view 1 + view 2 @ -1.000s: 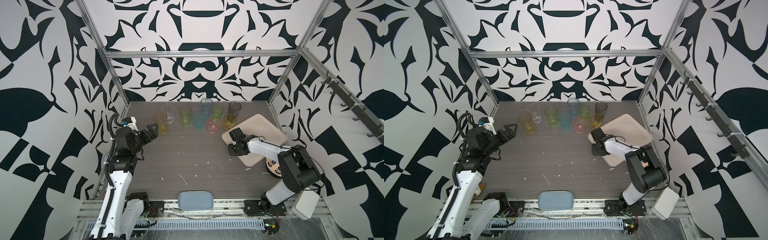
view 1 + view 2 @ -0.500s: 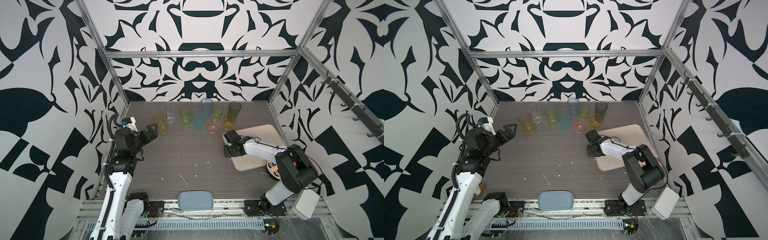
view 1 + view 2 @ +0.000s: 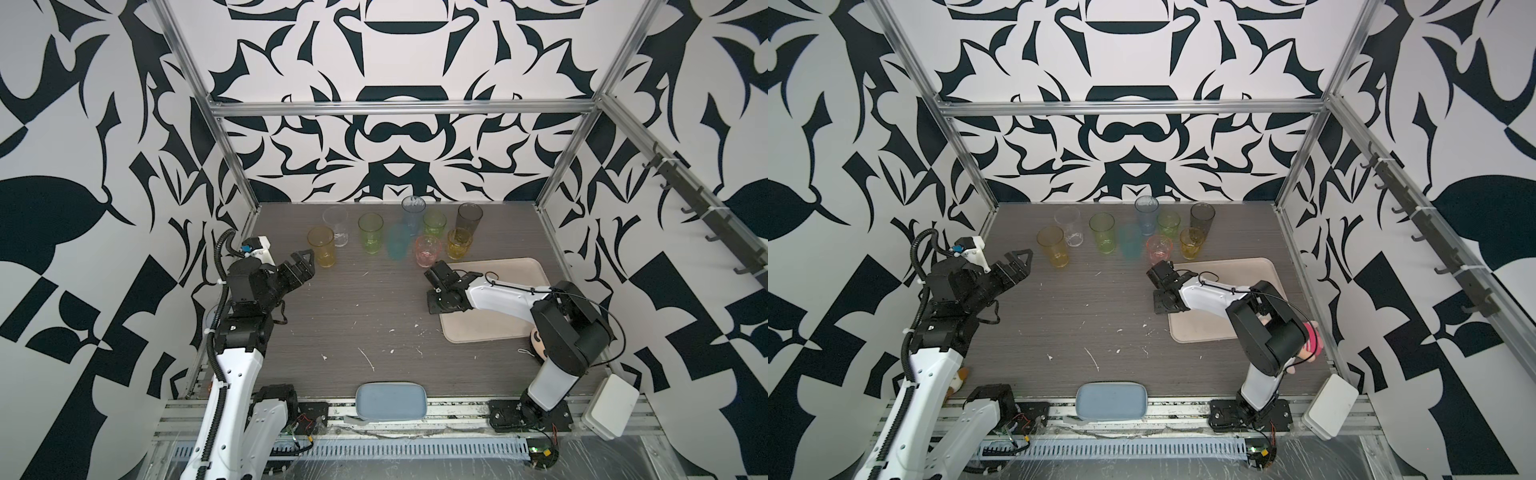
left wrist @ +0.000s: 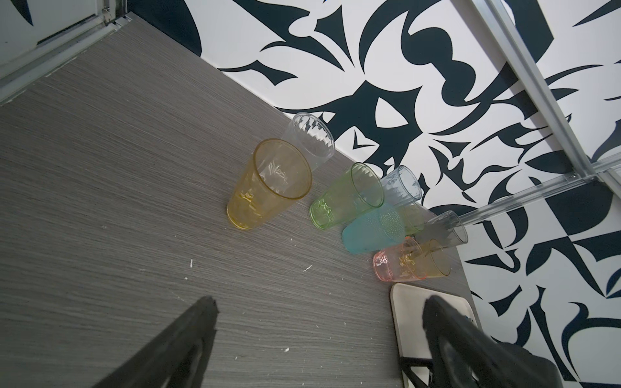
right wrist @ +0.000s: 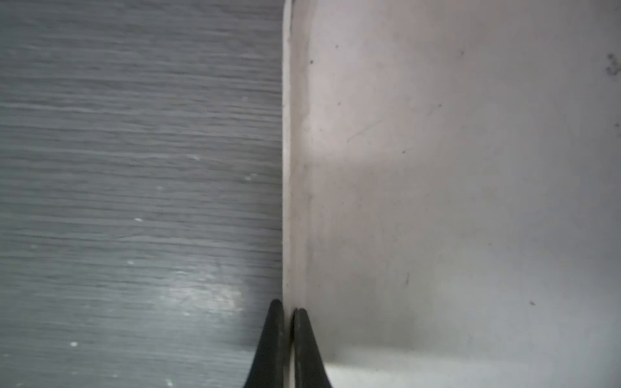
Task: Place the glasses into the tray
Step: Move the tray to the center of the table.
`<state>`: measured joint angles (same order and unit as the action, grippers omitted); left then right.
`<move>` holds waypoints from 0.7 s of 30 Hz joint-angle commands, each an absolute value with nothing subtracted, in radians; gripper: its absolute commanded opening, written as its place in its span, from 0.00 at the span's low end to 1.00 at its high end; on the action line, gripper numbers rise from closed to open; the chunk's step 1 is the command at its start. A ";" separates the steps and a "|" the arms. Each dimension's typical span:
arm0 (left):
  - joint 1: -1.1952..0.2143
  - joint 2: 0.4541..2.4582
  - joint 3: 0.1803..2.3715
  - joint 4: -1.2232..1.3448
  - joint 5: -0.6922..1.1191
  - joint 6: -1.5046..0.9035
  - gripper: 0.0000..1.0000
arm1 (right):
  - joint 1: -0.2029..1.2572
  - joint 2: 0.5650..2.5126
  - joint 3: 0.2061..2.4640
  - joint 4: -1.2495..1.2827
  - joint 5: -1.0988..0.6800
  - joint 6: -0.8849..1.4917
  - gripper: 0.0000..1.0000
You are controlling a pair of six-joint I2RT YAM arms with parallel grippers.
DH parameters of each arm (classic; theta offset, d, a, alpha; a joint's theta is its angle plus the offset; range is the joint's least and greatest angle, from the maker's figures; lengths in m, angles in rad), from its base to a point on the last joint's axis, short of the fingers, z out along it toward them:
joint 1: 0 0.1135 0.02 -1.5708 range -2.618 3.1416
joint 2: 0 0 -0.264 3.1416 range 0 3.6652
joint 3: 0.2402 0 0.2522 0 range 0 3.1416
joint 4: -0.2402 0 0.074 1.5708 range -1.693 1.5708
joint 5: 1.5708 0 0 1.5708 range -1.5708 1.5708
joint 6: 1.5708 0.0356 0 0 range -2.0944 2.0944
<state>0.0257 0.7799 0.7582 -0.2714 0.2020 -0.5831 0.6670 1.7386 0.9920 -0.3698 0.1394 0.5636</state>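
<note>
Tray [image 3: 478,328] rim sits pinched in right gripper [image 5: 288,307], likely for dragging nearer the glasses [image 3: 398,243]; left gripper [image 4: 321,304] gapes wide, empty.

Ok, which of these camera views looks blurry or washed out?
Right wrist view: soft all over, the cream-beige tray rim and grey wood-grain table hazy, with a pale glare patch. Left wrist view: sharp see-through tinted tumblers, left end effector fingers blurred. Both top views: crisp.

Open table [image 3: 353,316] centre; glasses [image 3: 370,239] crowd the far edge.
</note>
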 commanded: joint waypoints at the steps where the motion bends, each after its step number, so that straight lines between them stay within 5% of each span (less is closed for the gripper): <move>1: 0.023 0.767 0.762 -0.287 0.192 -0.574 0.99 | 0.715 1.794 1.022 -0.365 0.054 0.615 0.04; 21: 0.022 0.761 0.761 -0.299 0.183 -0.556 0.99 | 0.880 1.912 1.182 -0.320 0.034 0.764 0.04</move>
<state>0.0257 0.7784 0.7582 -0.2741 0.1944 -0.5678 0.8497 1.8790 1.1610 -0.3401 0.1188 0.7170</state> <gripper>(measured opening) 0.994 0.050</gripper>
